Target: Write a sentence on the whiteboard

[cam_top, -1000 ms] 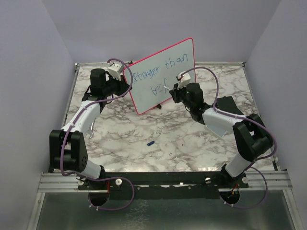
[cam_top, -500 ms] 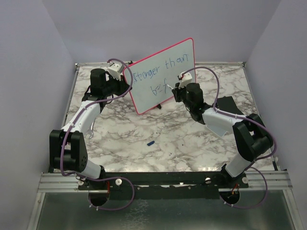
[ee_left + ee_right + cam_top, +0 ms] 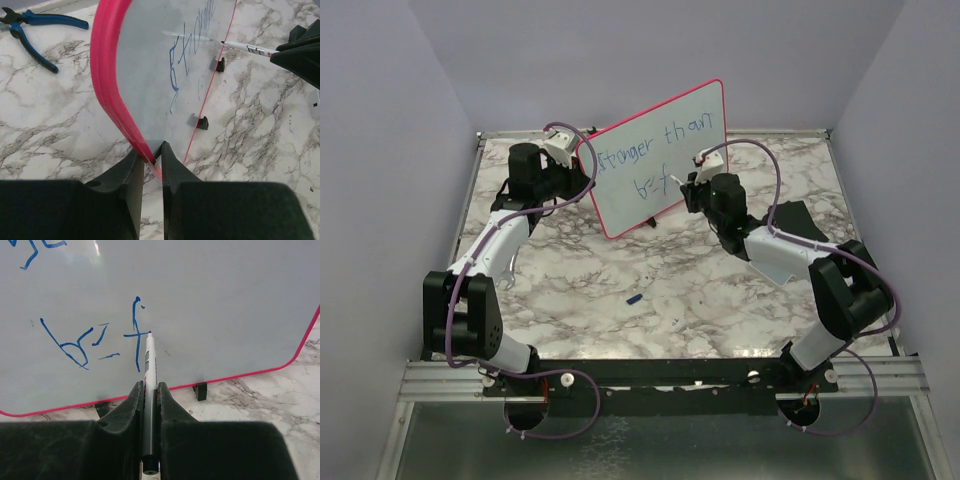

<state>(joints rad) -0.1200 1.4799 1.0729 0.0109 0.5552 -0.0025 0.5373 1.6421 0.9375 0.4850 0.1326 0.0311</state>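
Midway through the sentence's (image 3: 136, 345) second row: my right gripper (image 3: 150, 387) clamps the marker (image 3: 149, 360), tip on the whiteboard (image 3: 225, 300) ahead; my left gripper (image 3: 153, 150) pinches its edge. Next, light, steady strokes.

1. The whole desk (image 3: 620, 270) is seen from above and behind the arm bases, facing forward and down.
2. The whiteboard (image 3: 620, 195) edge is viewed closely from the left wrist, past the left gripper (image 3: 155, 150), glancing across the board face.
3. The board face is viewed closely and almost head-on from the right wrist, over the right gripper (image 3: 150, 387).
4. The marker (image 3: 149, 360) and the board's lower part are shared by both wrist views.
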